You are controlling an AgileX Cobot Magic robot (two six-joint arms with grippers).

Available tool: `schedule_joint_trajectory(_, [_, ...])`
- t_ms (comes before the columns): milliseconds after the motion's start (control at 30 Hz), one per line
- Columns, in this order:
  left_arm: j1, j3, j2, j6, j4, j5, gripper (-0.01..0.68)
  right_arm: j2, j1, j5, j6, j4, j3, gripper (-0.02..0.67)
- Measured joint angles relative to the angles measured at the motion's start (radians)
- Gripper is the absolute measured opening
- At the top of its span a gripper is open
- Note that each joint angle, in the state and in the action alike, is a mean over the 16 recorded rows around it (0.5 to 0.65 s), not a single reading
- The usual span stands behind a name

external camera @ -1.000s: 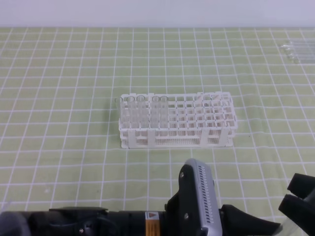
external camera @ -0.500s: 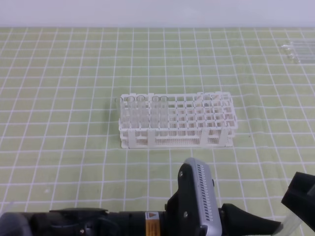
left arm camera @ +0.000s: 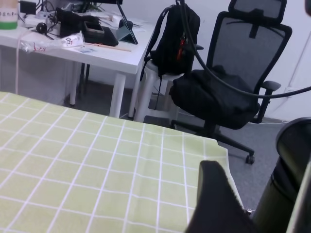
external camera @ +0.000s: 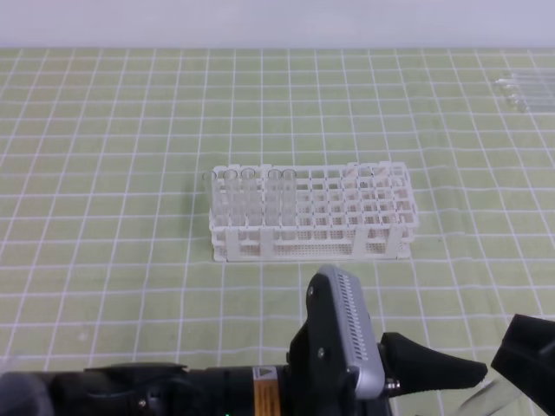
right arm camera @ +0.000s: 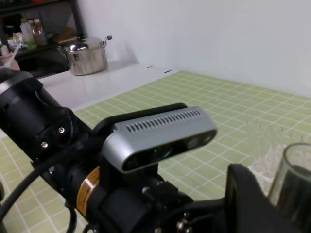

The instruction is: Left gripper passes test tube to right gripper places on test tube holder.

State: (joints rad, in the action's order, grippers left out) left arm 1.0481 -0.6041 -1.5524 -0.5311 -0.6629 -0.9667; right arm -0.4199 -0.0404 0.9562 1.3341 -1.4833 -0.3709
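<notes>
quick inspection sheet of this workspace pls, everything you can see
surface: green checked cloth, flat
job's things: white rack mid-table, several tubes standing at its left end; test tube off the table, at the right hand
clutter: spare tubes lying at the far right corner
hands: left hand low at the front, pointing towards the right one, opening not readable; right hand at the front right edge, apparently closed on the test tube
cables: black cable looping across the left wrist view
surroundings: office chair, backpack, white desk, steel pot
</notes>
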Motion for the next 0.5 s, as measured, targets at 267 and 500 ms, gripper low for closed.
schedule_joint_trajectory(267, [0.000, 0.000, 0.008, 0.001, -0.009, 0.008, 0.359, 0.000, 0.000, -0.004, 0.008, 0.000, 0.000, 0.123])
schedule_joint_trajectory(500, [-0.003, 0.002, 0.011, 0.001, -0.015, 0.014, 0.359, 0.000, 0.000, -0.024, 0.012, 0.006, 0.000, 0.122])
